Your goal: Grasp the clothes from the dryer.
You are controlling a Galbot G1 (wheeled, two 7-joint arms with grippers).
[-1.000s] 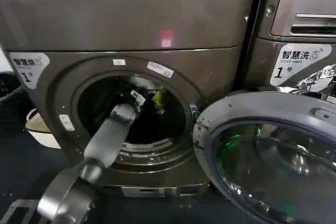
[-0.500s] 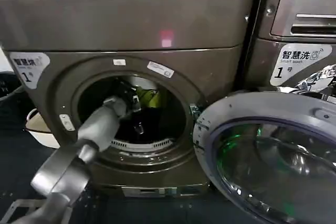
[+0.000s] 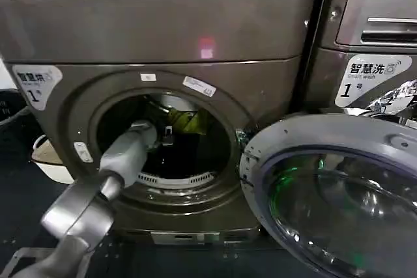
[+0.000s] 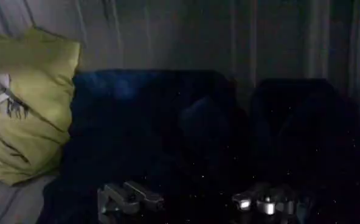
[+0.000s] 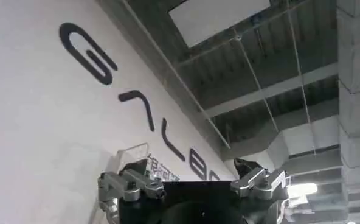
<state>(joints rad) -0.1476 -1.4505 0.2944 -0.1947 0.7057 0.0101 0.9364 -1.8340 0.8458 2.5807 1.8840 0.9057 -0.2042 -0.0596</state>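
Soft matt cloth clothes (image 4: 34, 109) lie in the glossy brushed-metal dryer (image 3: 156, 24)

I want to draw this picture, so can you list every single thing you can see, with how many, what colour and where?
dryer: one, dark bronze-grey, middle, porthole open.
dryer door: one, grey rim with glass, swung open at the right.
yellow-green cloth: one, bright yellow-green, inside the drum, beside the dark clothes.
dark clothes: count unclear, navy to black, inside the drum.
LG machine: one, grey, right of the dryer.
basin: one, cream, on the floor left of the dryer.
left gripper: one, grey, inside the drum, jaws open before the dark clothes.
right gripper: one, grey, jaws open, pointing up toward a wall and ceiling.
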